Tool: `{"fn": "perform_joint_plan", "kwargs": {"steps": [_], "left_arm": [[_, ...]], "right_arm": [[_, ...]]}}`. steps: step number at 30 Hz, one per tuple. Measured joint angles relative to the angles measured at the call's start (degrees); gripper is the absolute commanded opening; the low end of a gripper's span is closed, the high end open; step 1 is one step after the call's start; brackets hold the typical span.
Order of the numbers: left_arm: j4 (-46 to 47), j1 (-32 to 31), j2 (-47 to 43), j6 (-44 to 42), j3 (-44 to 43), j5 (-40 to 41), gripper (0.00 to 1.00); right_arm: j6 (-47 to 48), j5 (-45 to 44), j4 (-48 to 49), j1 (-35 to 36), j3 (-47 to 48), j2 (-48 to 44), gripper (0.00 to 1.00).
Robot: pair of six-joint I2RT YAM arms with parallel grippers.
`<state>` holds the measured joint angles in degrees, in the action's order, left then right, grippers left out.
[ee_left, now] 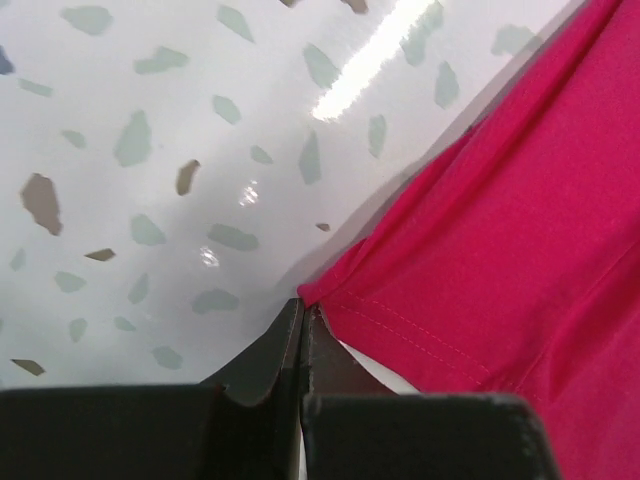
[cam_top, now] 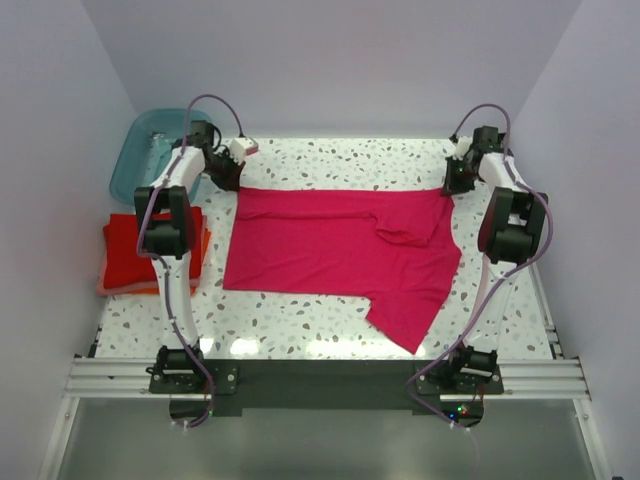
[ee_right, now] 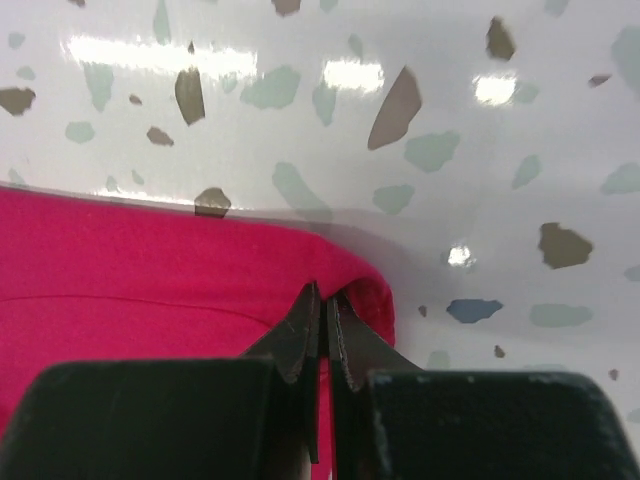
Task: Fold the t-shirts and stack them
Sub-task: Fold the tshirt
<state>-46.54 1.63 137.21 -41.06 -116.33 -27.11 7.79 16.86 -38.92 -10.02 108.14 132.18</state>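
The magenta-pink t-shirt [cam_top: 330,250] lies spread on the speckled table [cam_top: 330,165], one sleeve pointing to the near right. My left gripper [cam_top: 232,180] is at its far left corner. In the left wrist view the jaws [ee_left: 303,305] are shut, with the hemmed corner of the shirt [ee_left: 500,250] at their tips. My right gripper [cam_top: 452,185] is at the far right corner. In the right wrist view it [ee_right: 325,295] is shut on a fold of the shirt [ee_right: 150,270]. A stack of red and orange folded t-shirts [cam_top: 125,255] lies at the left edge.
A translucent teal tub [cam_top: 140,150] stands at the far left corner, behind the folded stack. White walls close in the table on three sides. A metal rail [cam_top: 320,375] with the arm bases runs along the near edge.
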Motion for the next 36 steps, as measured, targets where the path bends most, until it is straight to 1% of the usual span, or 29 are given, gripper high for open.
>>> {"fn": "perform_joint_plan", "kwargs": {"steps": [7, 8, 9, 10, 11, 12, 14, 15, 16, 19, 20, 21, 24, 25, 26, 27, 28, 30, 31, 32, 33, 36], "left_arm": [[8.04, -0.31, 2.64, 6.88, -2.05, 1.05, 0.0], [8.83, -0.31, 3.23, 7.67, -2.64, 1.07, 0.0], [9.68, -0.35, 3.69, 8.66, -3.32, 1.38, 0.13], [10.29, -0.42, 4.24, 9.16, -4.0, 1.57, 0.2], [10.69, -0.44, 4.57, 9.64, -4.55, 1.77, 0.28], [11.23, -0.5, 4.83, 10.27, -4.98, 2.27, 0.44], [11.8, -0.46, 4.9, 11.15, -5.09, 2.84, 0.53], [12.04, -0.39, 4.85, 11.56, -5.09, 3.02, 0.58], [12.35, -0.35, 4.83, 11.91, -5.03, 3.26, 0.59], [12.96, -0.09, 2.71, 13.03, -2.54, 3.34, 0.62], [12.57, 0.09, 1.62, 13.09, -1.62, 3.23, 0.63], [12.24, 0.37, 0.07, 13.11, -0.5, 2.58, 0.65], [9.53, 1.57, -6.23, 11.96, 2.56, -0.87, 0.67], [8.24, 1.99, -8.81, 10.93, 3.69, -2.32, 0.67], [6.67, 2.4, -11.52, 9.6, 5.01, -3.74, 0.7], [5.29, 2.71, -14.34, 8.22, 6.6, -5.27, 0.71], [3.41, 2.95, -17.11, 6.64, 8.33, -6.82, 0.75], [0.0, 3.1, -22.14, 3.34, 12.33, -9.79, 0.76], [-1.7, 3.06, -24.44, 1.86, 14.69, -11.08, 0.76], [-2.75, 2.97, -26.47, 0.55, 17.7, -12.28, 0.75], [-3.74, 2.82, -28.3, -0.63, 20.96, -13.07, 0.75], [-5.62, 2.45, -31.47, -2.47, 29.55, -14.12, 0.74]], "right_arm": [[-0.57, -4.44, 4.17, 0.09, 6.03, 0.72, 0.0], [-0.61, -4.79, 4.52, 0.11, 7.56, 1.38, 0.05], [-0.7, -5.09, 5.11, 0.17, 9.14, 2.16, 0.11], [-0.72, -5.22, 5.33, 0.26, 10.69, 2.97, 0.25], [-0.76, -5.33, 5.38, 0.35, 12.24, 3.85, 0.34], [-0.76, -5.53, 5.51, 0.39, 13.22, 4.44, 0.42], [-0.57, -5.64, 5.42, 0.39, 14.51, 5.09, 0.58], [-0.37, -5.66, 5.2, 0.37, 14.69, 5.11, 0.61], [0.13, -5.64, 4.94, 0.37, 14.73, 4.94, 0.64], [1.57, -5.38, 3.58, 0.37, 14.01, 3.48, 0.68], [2.32, -5.22, 2.71, 0.37, 12.85, 2.25, 0.73], [3.52, -4.7, 1.46, 0.37, 11.45, 0.5, 0.76], [9.11, -2.1, -3.67, 0.37, 6.1, -7.3, 0.77], [11.61, -1.03, -5.99, 0.37, 4.79, -10.12, 0.8], [14.23, -0.11, -8.15, 0.37, 3.3, -13.14, 0.87], [17.07, 0.81, -10.45, 0.37, 1.53, -16.22, 0.87], [20.11, 1.73, -13.09, 0.39, -0.28, -19.21, 0.84], [26.38, 3.08, -18.38, 0.57, -4.02, -24.57, 0.79], [29.18, 3.61, -20.28, 0.72, -6.62, -27.02, 0.72], [31.85, 3.74, -22.21, 0.98, -9.62, -29.31, 0.7], [34.03, 3.67, -23.87, 1.38, -12.94, -31.39, 0.64], [38.4, 2.69, -24.44, 4.17, -26.53, -37.64, 0.57]]}}
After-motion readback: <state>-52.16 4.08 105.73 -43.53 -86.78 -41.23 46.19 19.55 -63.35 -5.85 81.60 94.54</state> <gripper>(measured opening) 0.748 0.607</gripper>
